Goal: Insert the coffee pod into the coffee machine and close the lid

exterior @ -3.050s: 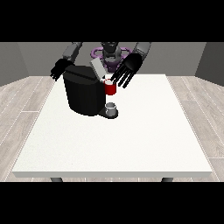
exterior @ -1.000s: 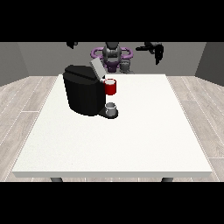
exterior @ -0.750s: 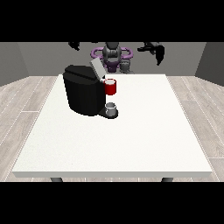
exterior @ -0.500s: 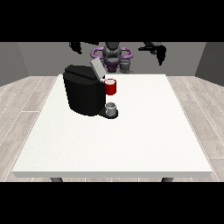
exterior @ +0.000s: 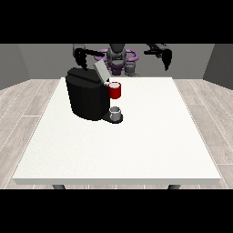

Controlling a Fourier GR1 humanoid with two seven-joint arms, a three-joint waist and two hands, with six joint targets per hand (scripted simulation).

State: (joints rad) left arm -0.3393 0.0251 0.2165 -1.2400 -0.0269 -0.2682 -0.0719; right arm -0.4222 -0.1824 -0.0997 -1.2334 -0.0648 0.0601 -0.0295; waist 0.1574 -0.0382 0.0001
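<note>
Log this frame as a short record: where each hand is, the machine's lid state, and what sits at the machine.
hand at view's left: raised above the table's far edge, behind the machine, touching nothing
hand at view's right: raised beyond the far right corner, holding nothing
coffee machine: black, on the table's left half
lid: tilted up, open
red thing at the machine: at its front
grey thing: on the machine's base, below the red thing
table: white

Both arms raised and spread wide.
The left hand in view [exterior: 82,57] and the right hand in view [exterior: 166,58] hang downward, far back.
</note>
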